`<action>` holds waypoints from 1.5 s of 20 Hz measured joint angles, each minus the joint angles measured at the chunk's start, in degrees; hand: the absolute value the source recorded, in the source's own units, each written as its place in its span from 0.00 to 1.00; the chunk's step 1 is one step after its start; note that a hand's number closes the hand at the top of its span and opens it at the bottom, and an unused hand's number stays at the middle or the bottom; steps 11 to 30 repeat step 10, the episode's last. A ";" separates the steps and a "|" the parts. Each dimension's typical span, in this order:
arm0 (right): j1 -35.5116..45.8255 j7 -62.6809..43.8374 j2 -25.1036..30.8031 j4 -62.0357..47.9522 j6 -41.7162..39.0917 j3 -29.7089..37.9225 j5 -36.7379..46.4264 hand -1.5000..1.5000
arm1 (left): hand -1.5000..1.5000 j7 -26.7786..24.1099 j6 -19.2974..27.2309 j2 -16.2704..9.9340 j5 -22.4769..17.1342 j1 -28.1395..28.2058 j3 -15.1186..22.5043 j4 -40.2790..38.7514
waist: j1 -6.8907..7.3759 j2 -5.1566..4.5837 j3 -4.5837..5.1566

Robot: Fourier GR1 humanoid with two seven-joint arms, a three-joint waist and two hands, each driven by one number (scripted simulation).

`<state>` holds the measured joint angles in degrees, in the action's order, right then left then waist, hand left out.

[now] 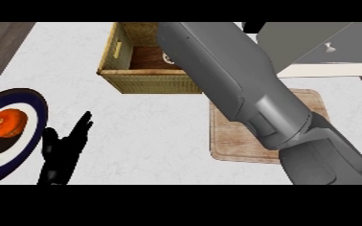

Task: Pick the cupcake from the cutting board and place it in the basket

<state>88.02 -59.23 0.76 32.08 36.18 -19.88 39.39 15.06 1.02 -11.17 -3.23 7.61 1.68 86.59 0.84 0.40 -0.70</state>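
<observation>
My right arm reaches over the basket and hides its hand and the cupcake, so I cannot tell its fingers. Left hand rests, fingers apart. The cupcake may land outside.

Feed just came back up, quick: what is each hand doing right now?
Left hand: open, fingers up, resting by the plate.
Right hand: hidden; only its forearm shows, reaching over the basket. State not visible.

Even, soft light all over the pale counter — no glare, barely a shadow. The basket shades its own inside dark. The grey forearm catches a faint sheen — it looms huge, stretched by nearness.
</observation>
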 measured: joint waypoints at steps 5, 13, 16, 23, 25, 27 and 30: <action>-1.98 -0.40 0.74 3.87 2.10 2.07 1.77 0.00 | 0.50 0.48 0.17 0.09 0.01 1.61 -0.25 0.99 | -1.25 0.38 -0.05; -3.88 -2.75 4.21 9.04 1.10 4.12 3.57 0.00 | 0.50 0.81 -0.80 -1.08 -1.28 2.85 -1.98 1.24 | -2.64 0.83 -0.06; -3.88 -2.75 4.21 9.04 1.10 4.12 3.57 0.00 | 0.50 0.81 -0.80 -1.08 -1.28 2.85 -1.98 1.24 | -2.64 0.83 -0.06; -3.88 -2.75 4.21 9.04 1.10 4.12 3.57 0.00 | 0.50 0.81 -0.80 -1.08 -1.28 2.85 -1.98 1.24 | -2.64 0.83 -0.06; -3.88 -2.75 4.21 9.04 1.10 4.12 3.57 0.00 | 0.50 0.81 -0.80 -1.08 -1.28 2.85 -1.98 1.24 | -2.64 0.83 -0.06; -3.88 -2.75 4.21 9.04 1.10 4.12 3.57 0.00 | 0.50 0.81 -0.80 -1.08 -1.28 2.85 -1.98 1.24 | -2.64 0.83 -0.06; -3.88 -2.75 4.21 9.04 1.10 4.12 3.57 0.00 | 0.50 0.81 -0.80 -1.08 -1.28 2.85 -1.98 1.24 | -2.64 0.83 -0.06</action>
